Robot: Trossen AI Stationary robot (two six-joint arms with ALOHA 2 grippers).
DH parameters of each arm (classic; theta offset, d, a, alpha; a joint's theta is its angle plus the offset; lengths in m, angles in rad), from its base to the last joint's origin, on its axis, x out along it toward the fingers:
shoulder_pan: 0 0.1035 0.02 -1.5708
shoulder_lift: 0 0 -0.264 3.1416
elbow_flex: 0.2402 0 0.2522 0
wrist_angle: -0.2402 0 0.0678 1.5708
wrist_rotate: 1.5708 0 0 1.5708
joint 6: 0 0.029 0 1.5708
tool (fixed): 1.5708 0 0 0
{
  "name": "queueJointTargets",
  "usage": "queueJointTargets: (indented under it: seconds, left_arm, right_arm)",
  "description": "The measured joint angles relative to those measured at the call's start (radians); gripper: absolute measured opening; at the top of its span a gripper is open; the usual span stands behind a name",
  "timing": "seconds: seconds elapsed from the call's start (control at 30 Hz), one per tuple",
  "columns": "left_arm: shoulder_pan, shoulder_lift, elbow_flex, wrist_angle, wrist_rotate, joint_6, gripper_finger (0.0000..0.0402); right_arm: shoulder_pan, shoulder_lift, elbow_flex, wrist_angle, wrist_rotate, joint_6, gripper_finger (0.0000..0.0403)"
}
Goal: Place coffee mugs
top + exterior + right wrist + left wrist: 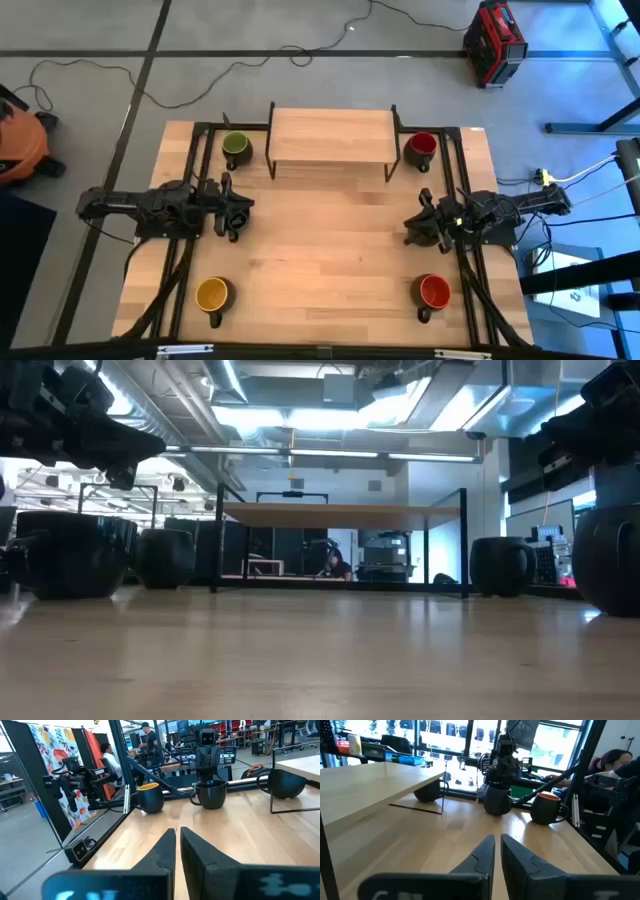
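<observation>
Four black mugs stand upright near the table's corners: green inside (236,148) far left, dark red (421,148) far right, yellow (212,296) near left, orange-red (433,292) near right. My left gripper (245,207) (497,840) hovers at the left side and my right gripper (410,226) (177,832) at the right, facing each other, both shut and empty. One all-black mug (212,795) stands on the table under my left arm's gripper. The other (496,802) stands under my right arm's. Neither is touched.
A low wooden shelf on black legs (330,138) stands at the far middle. Black frame rails (190,260) run along both table sides. Bare wood (330,240) lies between the grippers. People sit beyond the table (107,755).
</observation>
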Motion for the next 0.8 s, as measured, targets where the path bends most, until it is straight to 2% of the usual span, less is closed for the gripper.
queueJointTargets:
  seconds: [0.8]
  left_arm:
    - [0.0, 0.0, 0.0, 0.0, 0.0, 0.0, 0.0025]
  right_arm:
    - [0.0, 0.0, 0.0, 0.003, 0.018, 0.0, 0.0017]
